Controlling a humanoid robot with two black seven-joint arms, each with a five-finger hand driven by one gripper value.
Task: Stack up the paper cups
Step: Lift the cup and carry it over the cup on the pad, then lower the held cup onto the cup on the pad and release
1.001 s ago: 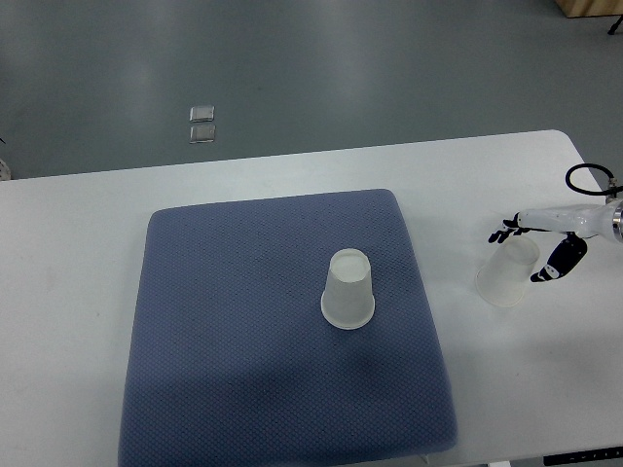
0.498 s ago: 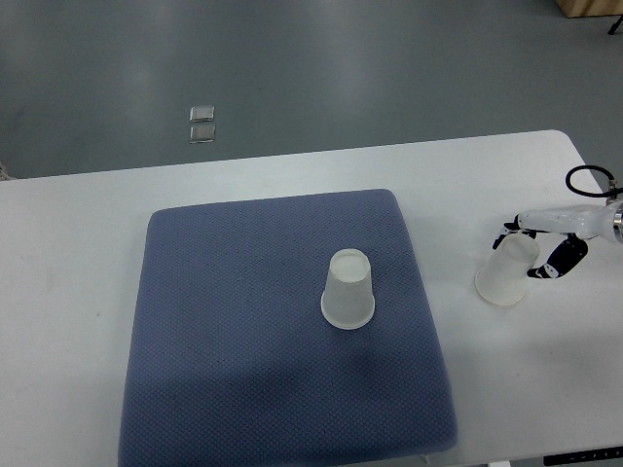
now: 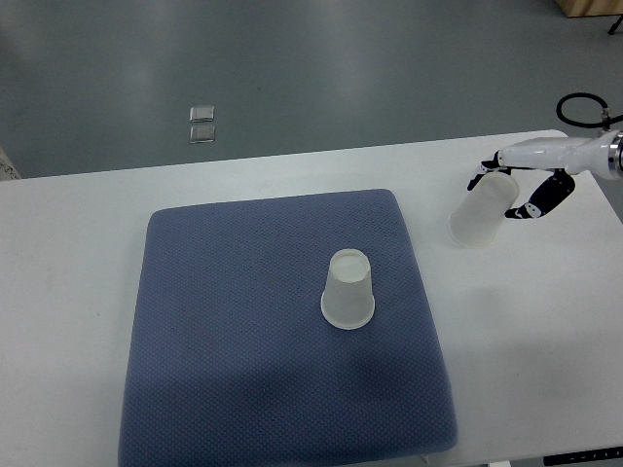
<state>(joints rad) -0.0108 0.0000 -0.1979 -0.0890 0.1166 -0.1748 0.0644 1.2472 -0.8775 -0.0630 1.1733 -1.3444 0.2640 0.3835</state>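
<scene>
The right hand had its fingers wrapped round a translucent paper cup, held tilted over the white bench. A second cup stood upside down on the blue mat.

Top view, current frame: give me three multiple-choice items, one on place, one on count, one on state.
1. Where does the upside-down cup stand?
A. on the blue mat
B. on the bare white table
C. on the floor

2. How many paper cups show?
A. one
B. two
C. three

3. What is the right hand doing?
A. resting open on the table
B. pressing on the mat
C. gripping the tilted cup

Key: 1 A, it sits bottom-up on the mat. 2 B, one on the mat, one in the hand. 3 C, fingers wrap the cup's base end.
</scene>
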